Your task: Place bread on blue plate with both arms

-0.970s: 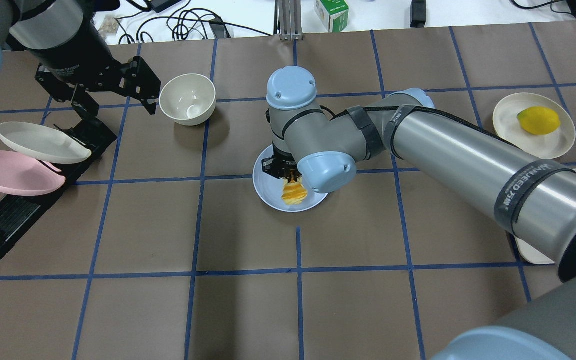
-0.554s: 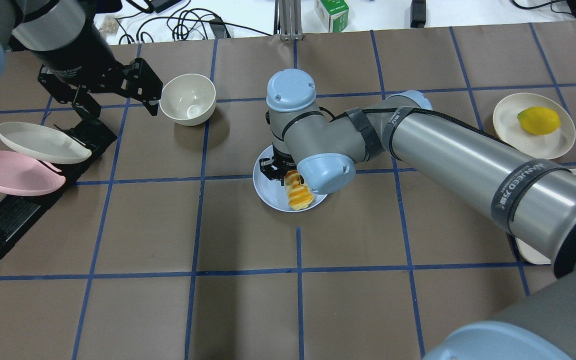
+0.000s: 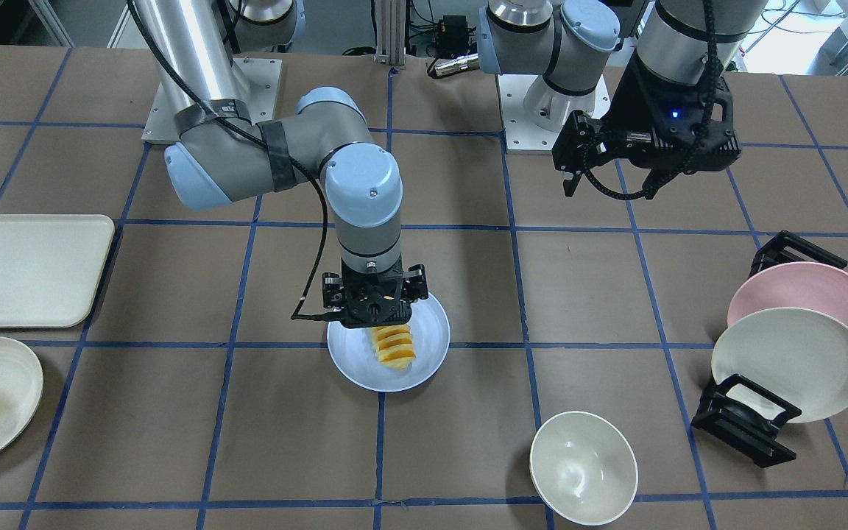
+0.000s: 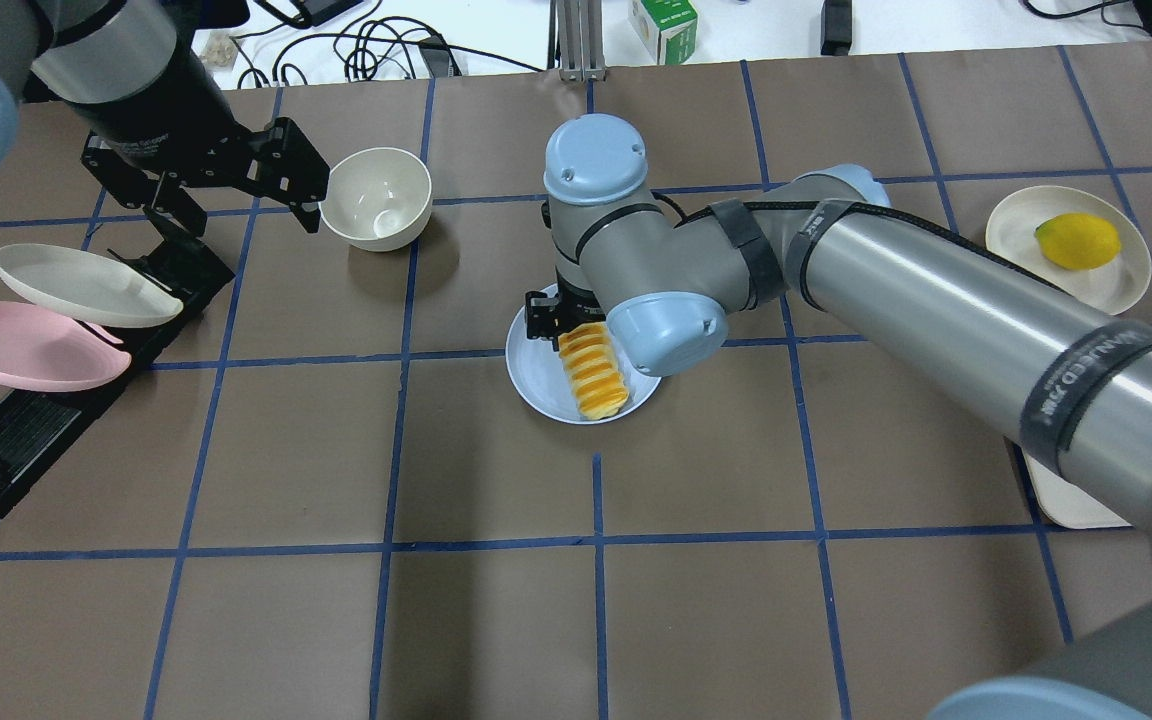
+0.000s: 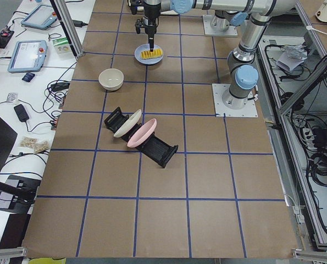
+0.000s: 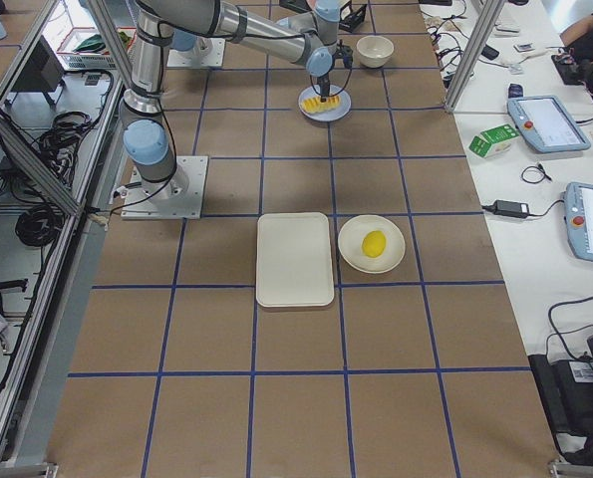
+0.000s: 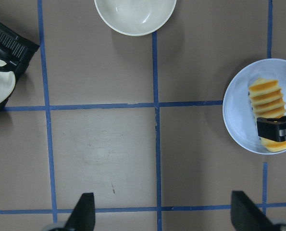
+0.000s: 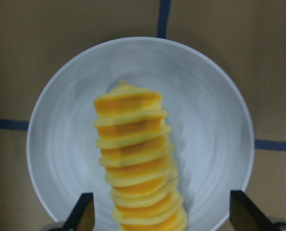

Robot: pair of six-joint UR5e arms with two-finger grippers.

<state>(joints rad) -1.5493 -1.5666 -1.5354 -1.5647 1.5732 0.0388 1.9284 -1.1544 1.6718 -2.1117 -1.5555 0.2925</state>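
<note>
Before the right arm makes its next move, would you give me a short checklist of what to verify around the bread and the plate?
1. The bread lies wholly on the blue plate: ok.
2. The right gripper is open, its fingers spread to either side of the bread: ok.
3. Nothing else lies on the plate: ok.
4. The left gripper is open, empty and off to the side: ok.
5. The right fingers' height above the bread is enough for a sideways move: cannot tell, so lifting straight up looks safer.
6. The left gripper's clearance from the bowl: ok.
</note>
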